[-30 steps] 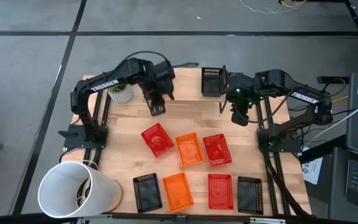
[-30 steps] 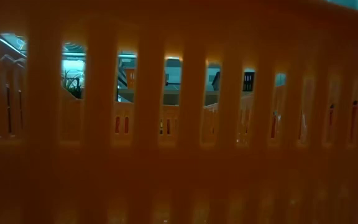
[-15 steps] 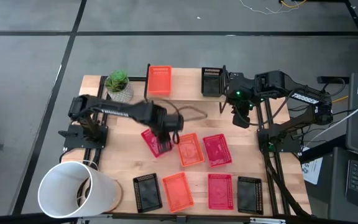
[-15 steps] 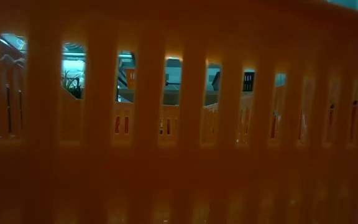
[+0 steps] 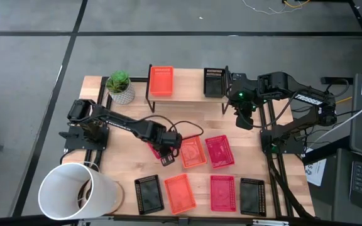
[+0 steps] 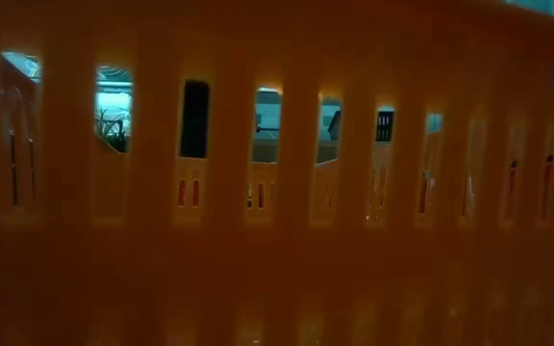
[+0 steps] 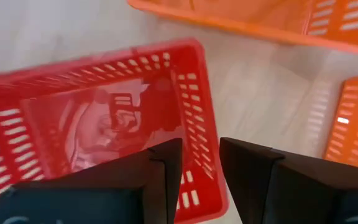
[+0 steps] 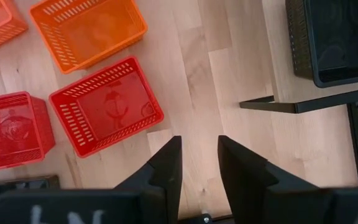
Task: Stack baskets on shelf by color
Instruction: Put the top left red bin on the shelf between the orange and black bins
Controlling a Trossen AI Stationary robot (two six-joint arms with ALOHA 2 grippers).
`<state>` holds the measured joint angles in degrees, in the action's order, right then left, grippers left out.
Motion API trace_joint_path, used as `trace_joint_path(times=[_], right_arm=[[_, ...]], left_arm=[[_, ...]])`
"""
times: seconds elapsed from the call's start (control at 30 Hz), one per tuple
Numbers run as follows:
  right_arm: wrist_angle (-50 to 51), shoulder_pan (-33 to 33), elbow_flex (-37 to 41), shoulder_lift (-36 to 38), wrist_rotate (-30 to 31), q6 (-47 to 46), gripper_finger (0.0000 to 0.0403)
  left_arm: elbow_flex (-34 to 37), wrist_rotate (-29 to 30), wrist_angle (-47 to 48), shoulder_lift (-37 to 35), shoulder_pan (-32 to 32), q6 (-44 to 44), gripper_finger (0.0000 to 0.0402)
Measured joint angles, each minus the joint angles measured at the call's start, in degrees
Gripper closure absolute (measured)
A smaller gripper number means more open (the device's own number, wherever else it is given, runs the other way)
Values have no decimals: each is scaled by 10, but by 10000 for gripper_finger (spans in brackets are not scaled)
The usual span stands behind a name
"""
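Note:
My left gripper [image 5: 167, 157] hangs open, pointing down over a red basket [image 7: 104, 118] at the table's middle. Its fingers stand on either side of that basket's short wall [image 7: 199, 118], one over the inside and one outside; I see no touch. The basket [image 5: 151, 147] rests flat on the table. Beside it lie an orange basket [image 5: 191, 151] and a red basket [image 5: 219, 151]. On the shelf [image 5: 187, 85] at the far edge sit an orange basket [image 5: 161, 80] and a black basket [image 5: 213, 81]. My right gripper [image 5: 244, 119] waits open, high beside the shelf's right end.
Along the near edge lie a black basket [image 5: 148, 193], an orange one [image 5: 180, 192], a red one [image 5: 222, 192] and a black one [image 5: 252, 196]. A white bucket [image 5: 74, 191] stands near left, a potted plant [image 5: 120, 86] far left. An orange basket wall [image 6: 277, 240] fills the low view.
My left gripper has swung from the shelf toward the table's near edge and down, rolling its wrist, until it stands over the red basket at the middle. The orange basket on the shelf, hidden under the arm before, now shows.

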<state>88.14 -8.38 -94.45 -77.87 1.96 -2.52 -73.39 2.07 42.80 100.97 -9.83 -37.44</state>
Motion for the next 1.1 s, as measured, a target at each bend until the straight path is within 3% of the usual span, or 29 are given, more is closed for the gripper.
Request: trace_joint_path(times=[0.57, 0.67, 0.73, 0.87, 1.1], right_arm=[[0, 0, 0, 0, 0, 0, 300], [0, 0, 0, 0, 0, 0, 300], [0, 0, 0, 0, 0, 0, 300], [0, 0, 0, 0, 0, 0, 300], [-1, 0, 0, 0, 0, 1, 300]], left_arm=[[85, 2, -105, 6, -18, -43, 304], [84, 17, -111, 5, -26, -25, 329], [83, 22, -108, 5, -30, -16, 369], [35, 9, -51, -11, -40, -14, 396], [-157, 0, 46, -58, -63, 48, 400]])
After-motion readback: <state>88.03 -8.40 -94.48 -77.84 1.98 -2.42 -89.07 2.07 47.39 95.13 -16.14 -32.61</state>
